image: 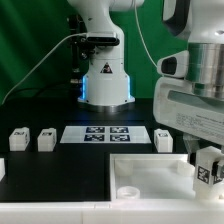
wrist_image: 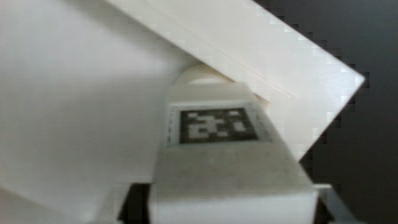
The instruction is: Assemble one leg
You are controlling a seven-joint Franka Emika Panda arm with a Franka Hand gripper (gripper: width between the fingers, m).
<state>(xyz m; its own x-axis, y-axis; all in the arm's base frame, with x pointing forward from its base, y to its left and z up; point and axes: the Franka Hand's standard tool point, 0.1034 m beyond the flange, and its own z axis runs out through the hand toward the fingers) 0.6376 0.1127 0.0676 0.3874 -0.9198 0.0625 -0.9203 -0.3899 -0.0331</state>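
Note:
My gripper [image: 206, 157] is at the exterior view's right, over the near right corner of the wide white panel [image: 150, 172]. It is shut on a leg [image: 209, 174], a small white square post with a black-and-white tag. In the wrist view the leg [wrist_image: 217, 130] runs out from between my dark fingers [wrist_image: 141, 203]. Its far end sits at the inner corner of the panel's raised rim [wrist_image: 294, 62]. Whether it touches the panel floor [wrist_image: 89, 110] is hidden. Three more legs stand on the table: two at the left [image: 18, 138] [image: 46, 139] and one right of centre [image: 165, 139].
The marker board [image: 108, 134] lies flat behind the panel, in front of the robot base [image: 105, 85]. The panel has a round hole [image: 128, 190] near its front left corner. Cables hang at the back left. The table is black.

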